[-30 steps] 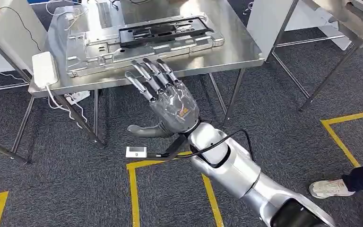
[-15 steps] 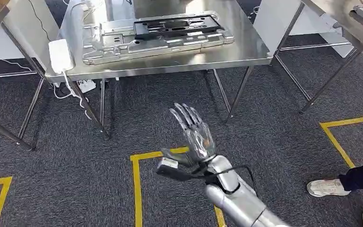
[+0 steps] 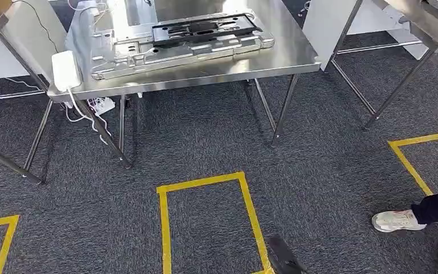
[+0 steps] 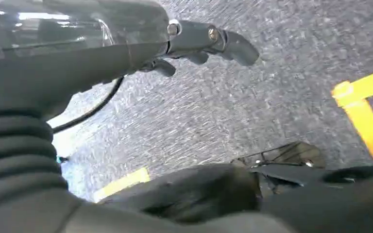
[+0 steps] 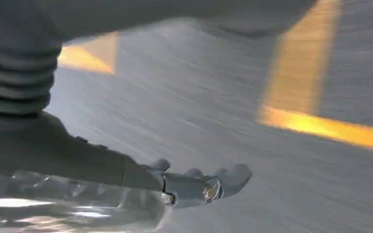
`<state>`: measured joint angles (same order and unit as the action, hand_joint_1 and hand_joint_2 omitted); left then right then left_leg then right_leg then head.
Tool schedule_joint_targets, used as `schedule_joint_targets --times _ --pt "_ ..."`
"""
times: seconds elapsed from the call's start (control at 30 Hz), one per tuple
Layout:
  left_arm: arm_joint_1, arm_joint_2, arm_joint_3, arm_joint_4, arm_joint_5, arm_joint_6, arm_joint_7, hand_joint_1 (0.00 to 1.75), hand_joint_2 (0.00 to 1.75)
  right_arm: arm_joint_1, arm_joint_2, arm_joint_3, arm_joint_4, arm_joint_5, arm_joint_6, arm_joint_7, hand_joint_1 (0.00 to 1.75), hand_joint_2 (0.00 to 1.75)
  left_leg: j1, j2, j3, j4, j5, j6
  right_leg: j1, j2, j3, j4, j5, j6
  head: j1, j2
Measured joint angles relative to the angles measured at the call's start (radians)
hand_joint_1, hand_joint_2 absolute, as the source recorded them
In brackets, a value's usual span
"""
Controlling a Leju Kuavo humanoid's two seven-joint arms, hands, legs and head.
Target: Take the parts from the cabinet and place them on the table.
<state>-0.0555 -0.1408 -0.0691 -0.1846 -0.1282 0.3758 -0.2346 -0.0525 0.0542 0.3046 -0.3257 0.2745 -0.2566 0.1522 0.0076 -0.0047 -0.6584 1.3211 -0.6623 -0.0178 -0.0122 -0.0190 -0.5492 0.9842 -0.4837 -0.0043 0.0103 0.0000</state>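
Head view, from the left: a white power adapter [image 3: 67, 69] sits at the left edge of the steel surface [image 3: 296, 52], its white cable [image 3: 85, 114] hanging over the edge toward the carpet. Just beside it, across the middle of the surface, lies the flat silver metal part [image 3: 165, 54] with a black frame part [image 3: 202, 28] lying on top of it. Below, yellow floor tape [image 3: 205, 182] marks a rectangle on the grey carpet [image 3: 319, 171]. Farther right stand the legs of a second steel table [image 3: 428, 28], and at the right edge a person's white shoe [image 3: 398, 220] rests on the carpet beside more yellow tape.

Left wrist view shows the left hand [image 4: 194, 41] over the carpet, its dark fingers [image 4: 233, 46] stretched out and holding nothing. Right wrist view, blurred, shows the right hand [image 5: 189, 187] above the carpet and yellow tape, its fingers [image 5: 233, 177] extended and holding nothing.
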Motion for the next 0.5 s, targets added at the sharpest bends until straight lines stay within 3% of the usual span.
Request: schedule_joint_targets --times 0.03,0.1,0.13,0.17,0.23,0.3,0.33,0.37,0.43,0.47,0.5 --pt "0.003 0.001 0.005 0.0 0.003 0.0 0.0 0.0 1.75 0.013 -0.001 -0.043 0.024 -0.026 0.028 0.069 0.0 1.75 0.003 0.0 0.029 -0.049 0.034 0.0 0.0 0.002 0.0 0.001 0.0 0.0 -0.001 0.0" --pt "0.001 0.006 0.016 0.0 0.013 0.0 -0.002 0.0 1.75 0.03 0.003 -0.101 0.051 -0.036 0.036 0.09 0.0 1.75 0.006 0.0 0.124 -0.24 0.125 0.001 -0.002 0.011 0.001 0.007 -0.001 0.001 -0.002 0.0" --pt "0.001 0.006 0.021 0.0 0.016 0.001 -0.002 0.0 1.75 0.032 0.004 -0.122 0.063 -0.039 0.036 0.082 0.0 1.75 0.008 0.0 0.153 -0.301 0.131 0.002 -0.001 0.015 -0.001 0.011 -0.003 0.006 -0.005 0.0" --pt "0.0 0.006 0.027 0.0 0.017 0.001 -0.002 0.0 1.75 0.031 0.005 -0.137 0.073 -0.041 0.036 0.077 0.0 1.75 0.003 -0.003 0.157 -0.321 0.126 0.001 0.004 0.018 -0.008 0.022 -0.004 0.012 -0.008 0.0" --pt "-0.001 0.008 0.032 0.0 0.018 0.002 -0.003 0.0 1.75 0.034 0.006 -0.165 0.089 -0.041 0.035 0.072 0.0 1.75 -0.001 -0.007 0.147 -0.31 0.128 0.004 0.001 0.017 -0.013 0.02 0.003 0.024 -0.002 0.0" --pt "0.005 0.009 0.036 0.0 0.019 0.002 0.002 0.0 1.75 0.038 0.008 -0.184 0.1 -0.046 0.034 0.065 0.0 1.75 0.003 -0.003 0.144 -0.315 0.136 0.018 -0.003 0.018 -0.015 0.02 0.001 0.034 -0.002 0.0" --pt "0.008 0.013 0.039 -0.003 0.021 -0.002 0.007 0.0 1.75 0.048 0.008 -0.194 0.1 -0.051 0.036 0.059 0.0 1.75 0.004 -0.001 0.142 -0.315 0.14 0.024 -0.004 0.018 -0.02 0.038 -0.022 0.037 -0.001 0.0" --pt "0.013 0.018 0.042 -0.017 0.027 -0.016 0.016 0.0 1.75 0.059 0.008 -0.204 0.1 -0.061 0.043 0.048 0.0 1.75 0.005 0.0 0.138 -0.315 0.142 0.028 -0.004 0.018 -0.042 0.092 -0.066 0.038 0.011 0.0" --pt "0.015 0.029 0.045 -0.047 0.036 -0.048 0.036 0.0 1.75 0.086 0.003 -0.22 0.103 -0.081 0.061 0.029 0.0 1.75 0.004 0.002 0.129 -0.314 0.146 0.033 -0.004 0.018 -0.107 0.251 -0.149 0.04 0.025 0.0" --pt "0.016 0.034 0.049 -0.062 0.039 -0.065 0.048 0.0 1.75 0.102 0.0 -0.225 0.108 -0.092 0.071 0.02 0.0 0.0 0.004 0.003 0.127 -0.314 0.148 0.033 -0.004 0.018 -0.131 0.317 -0.171 0.041 0.029 0.0" --pt "0.017 0.039 0.051 -0.079 0.045 -0.082 0.057 0.0 0.0 0.119 0.0 -0.231 0.115 -0.102 0.082 0.011 0.0 0.0 0.004 0.004 0.126 -0.313 0.148 0.033 -0.005 0.018 -0.133 0.332 -0.168 0.041 0.033 0.0"
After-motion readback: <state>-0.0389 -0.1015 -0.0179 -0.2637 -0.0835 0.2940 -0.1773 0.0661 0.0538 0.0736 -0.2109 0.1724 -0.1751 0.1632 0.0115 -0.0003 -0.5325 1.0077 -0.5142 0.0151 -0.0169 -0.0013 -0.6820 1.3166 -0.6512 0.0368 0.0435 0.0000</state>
